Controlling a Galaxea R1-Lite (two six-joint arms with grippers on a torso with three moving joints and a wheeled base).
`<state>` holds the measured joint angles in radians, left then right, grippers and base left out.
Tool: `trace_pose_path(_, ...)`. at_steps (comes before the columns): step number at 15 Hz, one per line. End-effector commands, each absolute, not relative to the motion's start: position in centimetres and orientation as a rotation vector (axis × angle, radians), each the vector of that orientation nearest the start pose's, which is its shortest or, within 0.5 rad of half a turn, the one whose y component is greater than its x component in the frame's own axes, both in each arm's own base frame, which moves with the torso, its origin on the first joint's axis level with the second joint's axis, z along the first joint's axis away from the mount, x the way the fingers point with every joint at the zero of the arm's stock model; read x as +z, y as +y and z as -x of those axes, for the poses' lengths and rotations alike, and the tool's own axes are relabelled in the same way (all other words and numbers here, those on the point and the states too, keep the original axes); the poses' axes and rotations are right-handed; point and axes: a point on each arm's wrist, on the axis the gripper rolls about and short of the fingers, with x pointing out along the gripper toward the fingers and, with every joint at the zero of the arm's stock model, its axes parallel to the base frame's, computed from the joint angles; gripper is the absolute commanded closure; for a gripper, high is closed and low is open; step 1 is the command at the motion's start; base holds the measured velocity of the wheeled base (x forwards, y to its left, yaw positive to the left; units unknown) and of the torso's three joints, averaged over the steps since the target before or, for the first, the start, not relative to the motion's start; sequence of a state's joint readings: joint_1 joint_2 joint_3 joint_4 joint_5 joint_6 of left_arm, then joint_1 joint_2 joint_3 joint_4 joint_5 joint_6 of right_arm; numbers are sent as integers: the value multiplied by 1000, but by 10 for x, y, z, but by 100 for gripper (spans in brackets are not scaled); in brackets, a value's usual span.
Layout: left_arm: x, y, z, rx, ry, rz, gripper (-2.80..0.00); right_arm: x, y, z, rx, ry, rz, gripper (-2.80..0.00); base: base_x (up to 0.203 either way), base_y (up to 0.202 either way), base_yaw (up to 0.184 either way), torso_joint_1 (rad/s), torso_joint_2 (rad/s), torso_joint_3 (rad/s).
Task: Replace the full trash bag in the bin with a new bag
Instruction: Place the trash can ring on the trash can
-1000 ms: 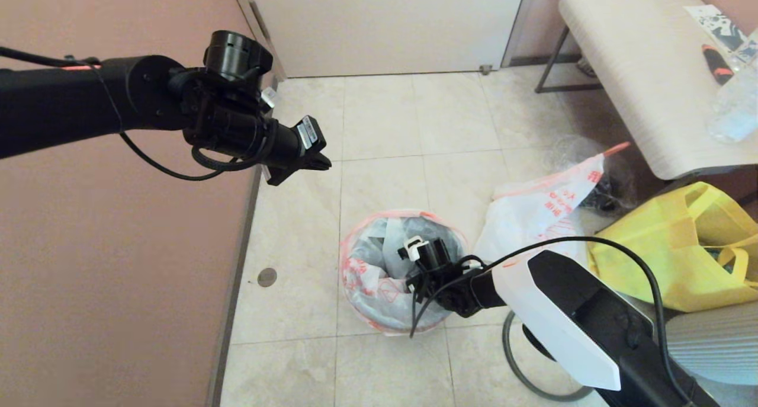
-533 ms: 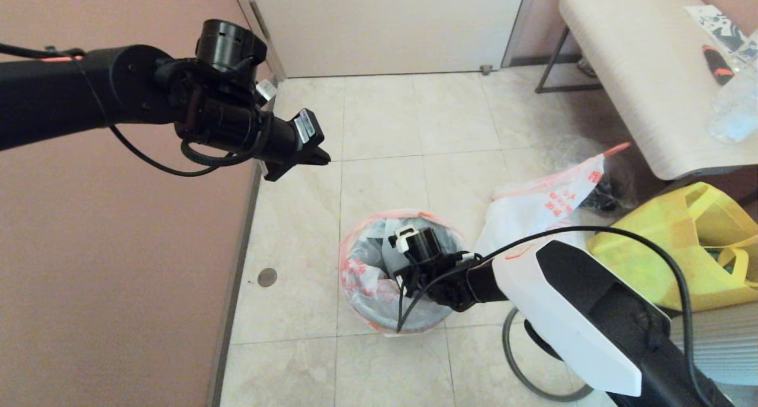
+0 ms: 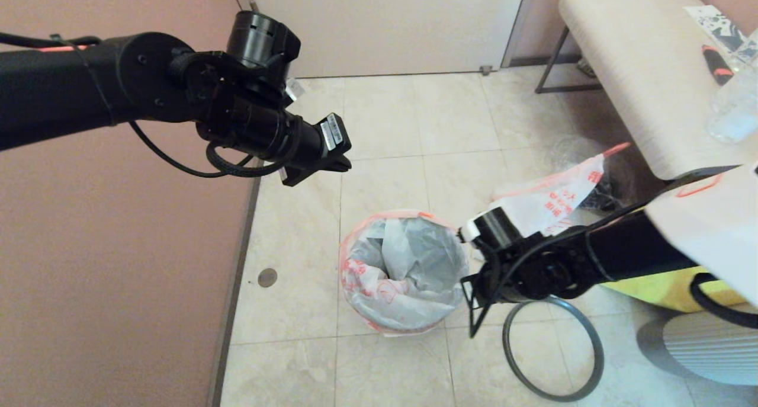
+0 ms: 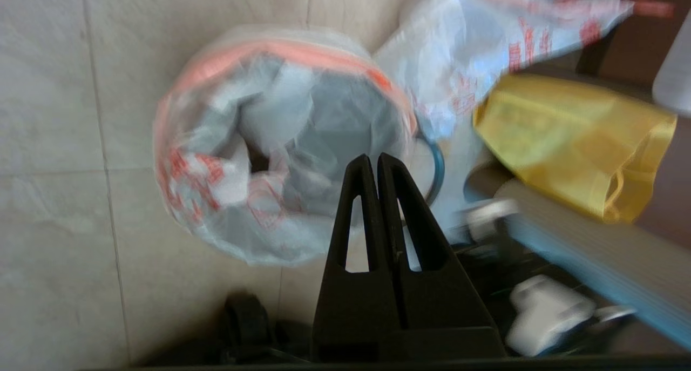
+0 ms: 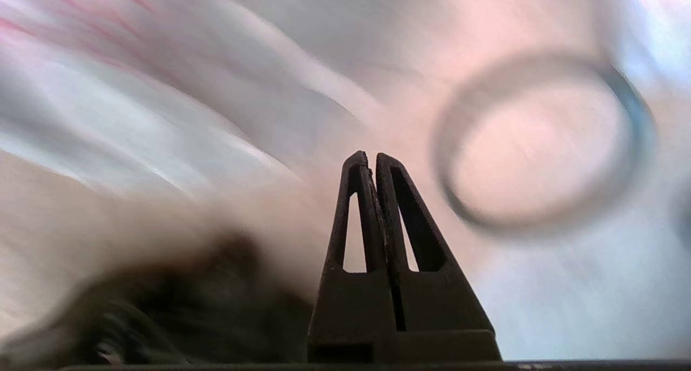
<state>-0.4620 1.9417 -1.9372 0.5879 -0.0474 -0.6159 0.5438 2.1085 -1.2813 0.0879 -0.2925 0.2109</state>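
Observation:
The new bag (image 3: 379, 276) lines the bin (image 3: 414, 321), its pink-orange band folded over the rim; only the bin's round shape shows through the plastic. The dark grey hoop (image 3: 553, 348) lies flat on the floor, to the right of the bin. The full trash bag (image 3: 551, 199) sits behind it, orange tail pointing up to the right. My right gripper (image 3: 472, 333) is shut on nothing, pointing down between bin and hoop (image 5: 540, 144). My left gripper (image 3: 342, 165) hangs shut and empty, high above the bin's back left; its view looks down on the bag-lined bin (image 4: 280, 144).
A yellow tote (image 3: 663, 291) lies right of the hoop, partly behind my right arm. A pale bench (image 3: 639, 69) stands at the back right with a bottle on it. A pink wall runs along the left and a door closes the back.
My right gripper has come up out of the bin and swung right, outside the rim and next to the hoop. My left gripper has shifted a little to the right.

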Motion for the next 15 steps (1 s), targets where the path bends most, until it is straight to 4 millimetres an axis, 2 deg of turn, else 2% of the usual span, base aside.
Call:
trace_pose_path(1, 291, -172, -331, -299, 737, 455, 0, 121, 118, -329, 6, 837, 88, 0, 0, 0, 0, 0, 0, 0)
trace_pose_path(3, 283, -175, -337, -293, 755, 447, 0, 105, 61, -345, -71, 849, 53, 0, 0, 0, 0, 0, 0, 0)
trace_pose_path(6, 258, -188, -350, -256, 796, 408, 0, 38, 9, -375, -111, 941, 102, 0, 0, 0, 0, 0, 0, 0)
trace_pose_path(8, 244, -200, -354, -222, 809, 365, 0, -5, -18, -392, -110, 957, 164, 0, 0, 0, 0, 0, 0, 0)
trace_pose_path(10, 240, -202, -356, -211, 808, 348, 0, -51, -43, -410, -95, 939, 236, 0, 0, 0, 0, 0, 0, 0)
trace_pose_path(13, 238, -202, -357, -211, 812, 347, 0, -95, -84, -440, -97, 852, 352, 0, 0, 0, 0, 0, 0, 0)
trace_pose_path(15, 237, -201, -358, -206, 813, 347, 0, -117, -100, -447, -99, 843, 395, 0, 0, 0, 0, 0, 0, 0)
